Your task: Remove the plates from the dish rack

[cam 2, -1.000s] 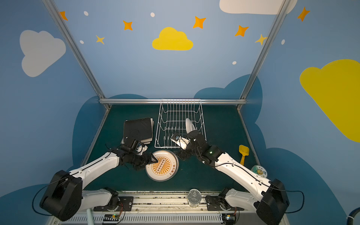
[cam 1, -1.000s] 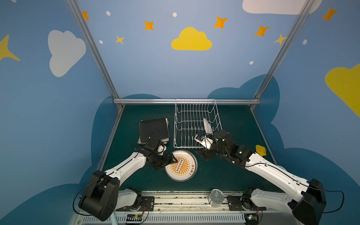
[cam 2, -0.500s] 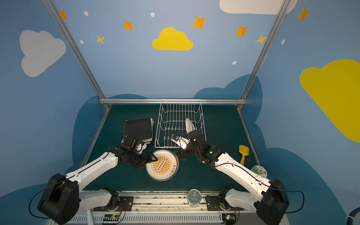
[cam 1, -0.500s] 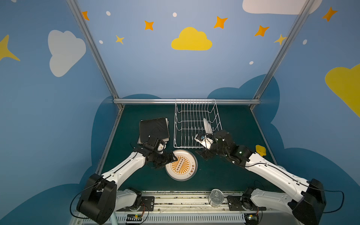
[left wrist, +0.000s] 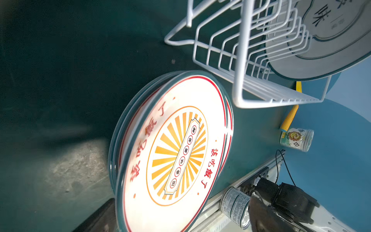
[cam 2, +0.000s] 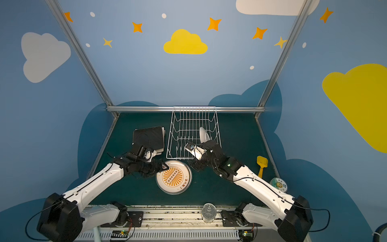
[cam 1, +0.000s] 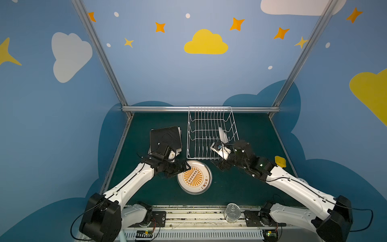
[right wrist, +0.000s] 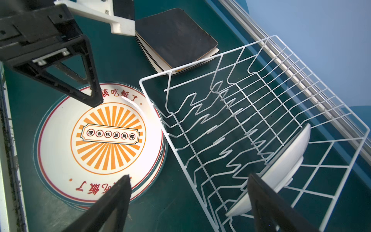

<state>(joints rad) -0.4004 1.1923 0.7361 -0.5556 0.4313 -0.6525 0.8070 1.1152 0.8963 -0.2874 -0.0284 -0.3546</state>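
Both spread and empty: left gripper point(cam 1: 184, 169) at the sunburst plate's point(cam 1: 193, 178) ten o'clock, right gripper point(right wrist: 189, 176) at the dish rack's point(cam 1: 191, 134) five o'clock.

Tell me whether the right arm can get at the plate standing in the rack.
Probably yes. The right tool hangs open at the near end of the dish rack, and the white plate stands on edge close to one finger. The rack's top is open; only its wires are nearby.
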